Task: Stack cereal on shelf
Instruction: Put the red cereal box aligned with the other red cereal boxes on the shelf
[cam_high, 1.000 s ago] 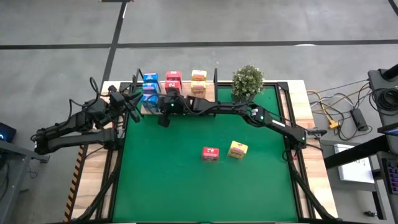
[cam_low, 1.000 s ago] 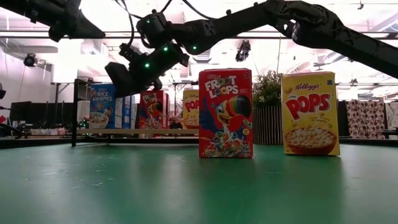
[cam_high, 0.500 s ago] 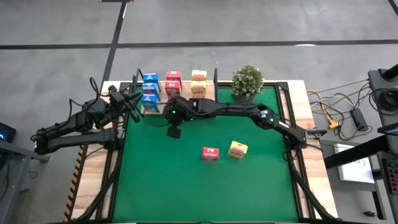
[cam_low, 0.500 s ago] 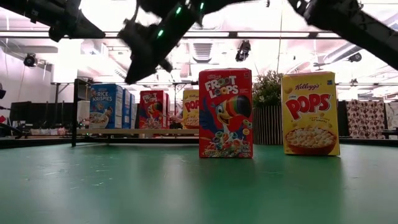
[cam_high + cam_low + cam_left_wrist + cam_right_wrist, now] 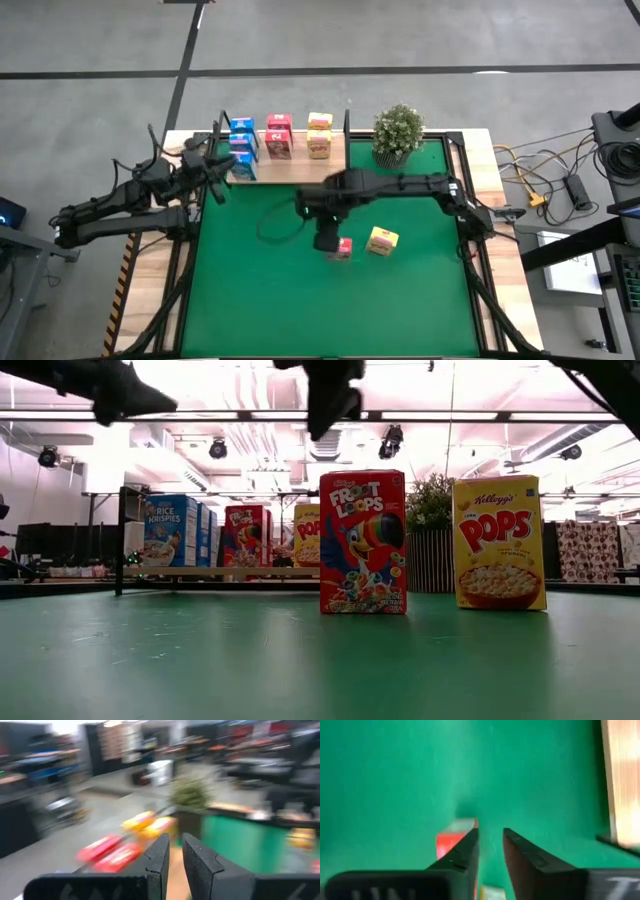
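Two cereal boxes stand upright on their bottoms on the green mat (image 5: 260, 290): a red one (image 5: 345, 248) (image 5: 363, 542) and a yellow one (image 5: 382, 241) (image 5: 499, 542). Blue (image 5: 241, 140), red (image 5: 279, 137) and yellow (image 5: 319, 135) boxes stand on the wooden shelf (image 5: 300, 168) at the far edge. My right gripper (image 5: 328, 240) (image 5: 490, 840) hangs above the mat just left of the red box, pointing steeply down, its fingers a little apart with nothing between them. My left gripper (image 5: 222, 165) (image 5: 175, 845) is starting to move, level by the shelf's left end, shut and empty.
A potted green plant (image 5: 398, 130) (image 5: 432, 510) stands at the far right, beside the shelf. The shelf's black end frames (image 5: 222, 125) rise at its ends. Open mat lies to the near side and left of the two boxes.
My right gripper has swung away from the blue boxes at the shelf's left end, toward the near and right, rising and tipping from nearly level to steeply down, and now hangs over the red box on the mat. The boxes have not moved.
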{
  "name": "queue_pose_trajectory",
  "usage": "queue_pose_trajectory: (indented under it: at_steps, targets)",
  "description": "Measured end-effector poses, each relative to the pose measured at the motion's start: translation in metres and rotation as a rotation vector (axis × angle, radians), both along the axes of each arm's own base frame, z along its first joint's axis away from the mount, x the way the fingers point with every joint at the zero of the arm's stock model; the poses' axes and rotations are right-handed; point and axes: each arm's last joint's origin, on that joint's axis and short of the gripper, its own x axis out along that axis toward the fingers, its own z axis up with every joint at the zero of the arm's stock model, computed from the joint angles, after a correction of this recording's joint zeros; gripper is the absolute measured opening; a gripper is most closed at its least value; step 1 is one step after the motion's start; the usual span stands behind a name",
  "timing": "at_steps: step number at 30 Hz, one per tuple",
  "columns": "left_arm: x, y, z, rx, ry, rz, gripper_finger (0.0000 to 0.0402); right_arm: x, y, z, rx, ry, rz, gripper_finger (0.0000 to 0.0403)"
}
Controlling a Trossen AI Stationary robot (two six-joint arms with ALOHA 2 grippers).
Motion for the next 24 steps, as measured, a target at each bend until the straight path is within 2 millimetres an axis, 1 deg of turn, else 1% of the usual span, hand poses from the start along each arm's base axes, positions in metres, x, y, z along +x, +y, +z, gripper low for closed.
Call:
queue_pose_trajectory:
  at_steps: [3, 5, 8, 12, 16, 20, 24]
  targets:
    - [0.013, -0.003, -0.002, 0.025, -0.052, -0.226, 0.0036, -0.006, 0.019, -0.004, -0.048, 0.057, 0.016, 0.0127]
    - [0.021, -0.005, -0.004, 0.042, -0.096, -0.363, 0.0036, -0.007, 0.03, -0.006, -0.065, 0.066, 0.019, 0.0156]
    - [0.033, -0.005, -0.006, 0.057, -0.124, -0.472, 0.0036, -0.009, 0.042, -0.008, -0.08, 0.08, 0.006, 0.0198]
    - [0.047, -0.002, -0.011, 0.036, -0.077, -0.483, 0.0036, -0.01, 0.052, -0.012, -0.099, 0.088, -0.001, 0.0243]
    - [0.058, 0.001, -0.011, 0.018, -0.038, -0.484, 0.0036, -0.012, 0.064, -0.024, -0.111, 0.121, 0.024, 0.0276]
    - [0.064, 0.002, -0.013, 0.024, -0.012, -0.485, 0.0036, -0.012, 0.074, -0.041, -0.112, 0.147, 0.032, 0.0295]
    - [0.064, 0.002, -0.013, 0.027, -0.013, -0.485, 0.0036, -0.013, 0.073, -0.056, -0.149, 0.188, 0.005, 0.0302]
